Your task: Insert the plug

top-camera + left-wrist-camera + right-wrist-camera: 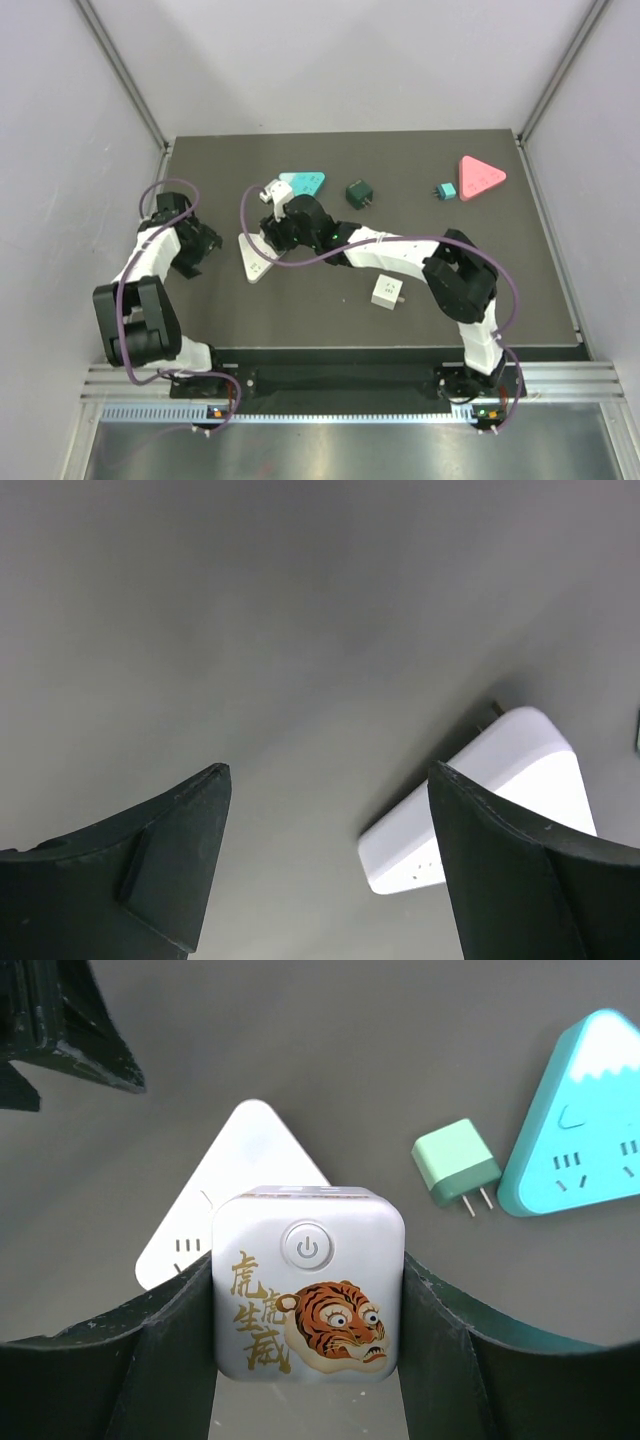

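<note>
White tiger-print plug (308, 1295) was clenched in my right gripper (308, 1312); white socket (250, 1165) lay just beyond the jaws; insertion not yet done; left gripper (330, 772) spread, empty.

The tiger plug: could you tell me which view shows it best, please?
Right wrist: the tiger plug sits centre frame, clamped in the right hand. Top external shows it only small and white; left wrist misses it.

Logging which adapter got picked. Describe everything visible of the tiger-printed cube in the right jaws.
The tiger cube looks like glossy white plastic with rounded corners, a round power button above gold characters and an orange tiger face. The right jaws clamp its two sides; no prongs show. A white triangular socket lies behind it.
</note>
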